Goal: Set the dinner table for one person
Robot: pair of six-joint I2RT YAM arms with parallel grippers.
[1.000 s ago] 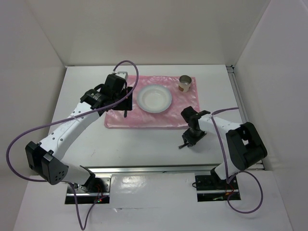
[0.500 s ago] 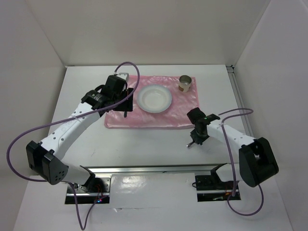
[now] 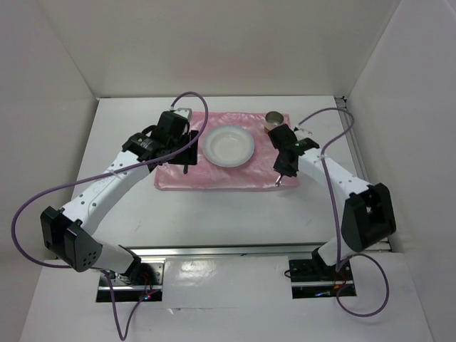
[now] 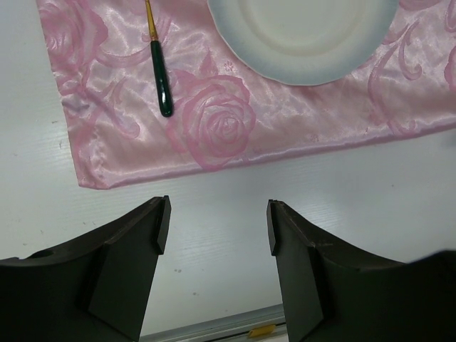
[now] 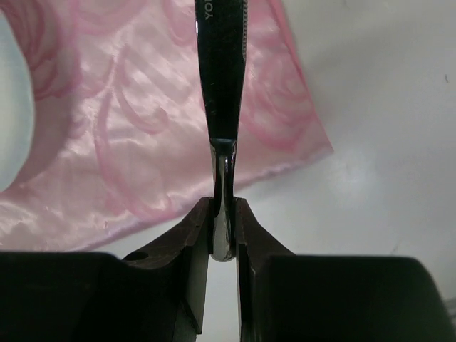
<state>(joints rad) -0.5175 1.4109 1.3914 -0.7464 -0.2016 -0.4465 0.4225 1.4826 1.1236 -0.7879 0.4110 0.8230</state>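
Observation:
The white dinner table (image 3: 214, 214) carries a shiny pink mat (image 3: 235, 174) with a white plate (image 3: 229, 144) at its middle and a cup (image 3: 274, 122) at its far right corner. A green-handled utensil (image 4: 163, 82) lies on the mat left of the plate. My left gripper (image 3: 187, 148) is open and empty above the mat's left part; in its wrist view the fingertips (image 4: 164, 224) frame bare table. My right gripper (image 3: 283, 169) is shut on a metal knife (image 5: 221, 85) and holds it over the mat's near right corner (image 5: 299, 153), right of the plate.
White walls enclose the table on three sides. A metal rail (image 3: 353, 142) runs along the right edge and another (image 3: 228, 251) along the near edge. Purple cables loop from both arms.
My right arm has swung from the bare table in front of the mat up to the mat's right part, carrying the knife. The left arm has hardly moved.

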